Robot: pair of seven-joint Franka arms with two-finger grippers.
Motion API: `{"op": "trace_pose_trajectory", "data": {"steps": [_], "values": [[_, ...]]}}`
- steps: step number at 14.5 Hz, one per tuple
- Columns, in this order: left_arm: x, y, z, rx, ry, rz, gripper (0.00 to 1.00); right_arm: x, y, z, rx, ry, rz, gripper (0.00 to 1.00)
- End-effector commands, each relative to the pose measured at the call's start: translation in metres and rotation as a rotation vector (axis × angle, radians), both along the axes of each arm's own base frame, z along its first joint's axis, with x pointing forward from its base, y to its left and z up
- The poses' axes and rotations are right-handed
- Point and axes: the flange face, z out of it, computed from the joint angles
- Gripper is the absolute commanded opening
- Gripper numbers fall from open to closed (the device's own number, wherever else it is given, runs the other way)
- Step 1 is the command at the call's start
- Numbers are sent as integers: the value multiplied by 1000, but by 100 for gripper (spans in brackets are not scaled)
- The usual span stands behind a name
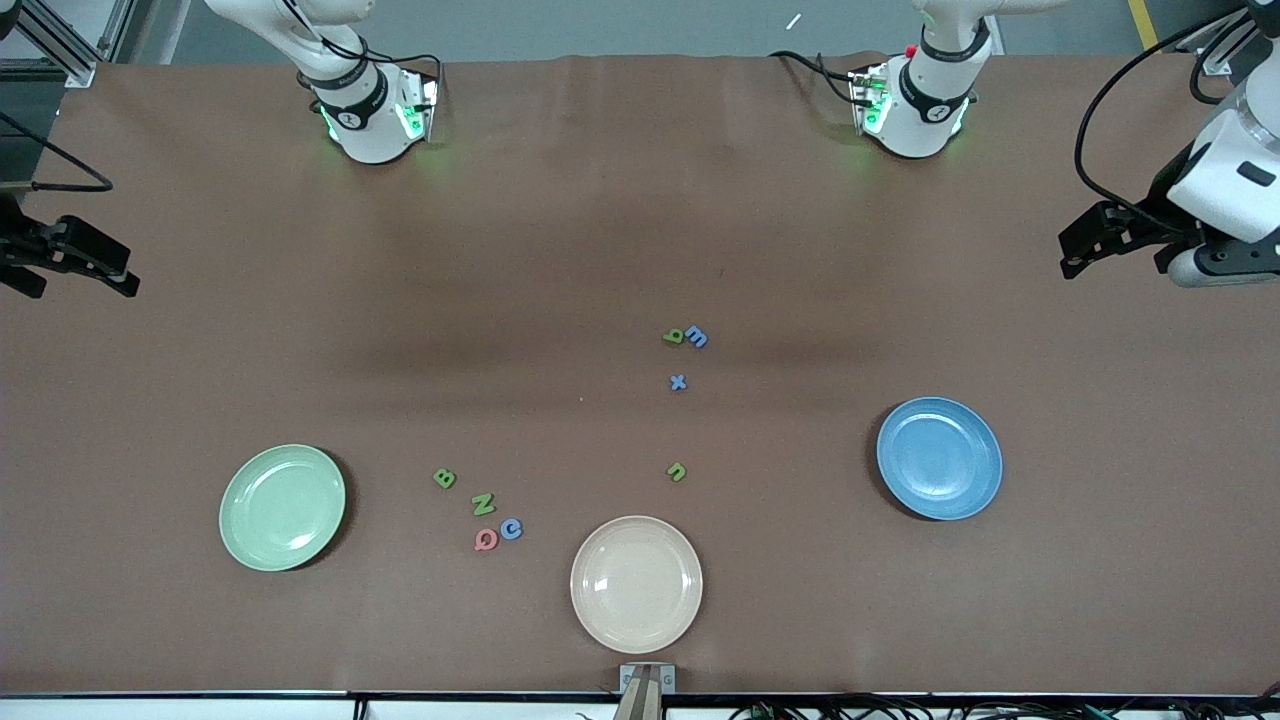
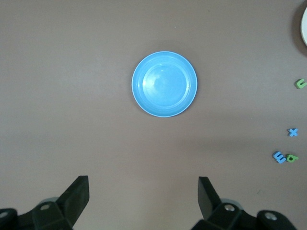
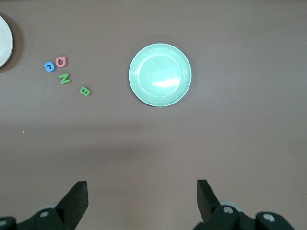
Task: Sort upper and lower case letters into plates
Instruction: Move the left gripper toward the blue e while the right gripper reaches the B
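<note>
The pale green plate [image 1: 282, 507] lies toward the right arm's end of the table, the blue plate [image 1: 939, 458] toward the left arm's end; both are empty. Green B [image 1: 444, 478], green N [image 1: 483, 504], pink Q [image 1: 486, 540] and blue C [image 1: 511, 529] lie clustered beside the green plate. Green b [image 1: 673, 336], blue m [image 1: 697, 337], blue x [image 1: 678, 382] and green u [image 1: 677, 471] lie mid-table. My left gripper [image 1: 1072, 255] hangs open and empty, high over the table's end, as does my right gripper [image 1: 88, 289] over its own end.
A cream-beige plate [image 1: 636, 584] sits empty near the table's front edge, in front of the mid-table letters. The arms' bases [image 1: 370, 110] stand along the back edge. A small bracket [image 1: 647, 680] is fixed at the front edge.
</note>
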Motion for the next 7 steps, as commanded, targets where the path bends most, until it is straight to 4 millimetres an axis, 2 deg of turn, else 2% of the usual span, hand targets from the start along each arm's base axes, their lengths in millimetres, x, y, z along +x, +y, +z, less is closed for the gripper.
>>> {"op": "trace_pose_trajectory", "data": {"steps": [1,3,5,7], "values": [[3,-3,9,-14,-15,-40,100,2,-5,3,-2,-4,-12,100],[4,-8,17,-16,-32,-48,100,2,-5,3,-2,-4,-11,100],[16,-18,5,-63,-10,-43,100,6,-3,-4,9,4,-7,100],[28,-52,-27,-113,55,-35,100,31,7,-46,16,54,9,100]]}}
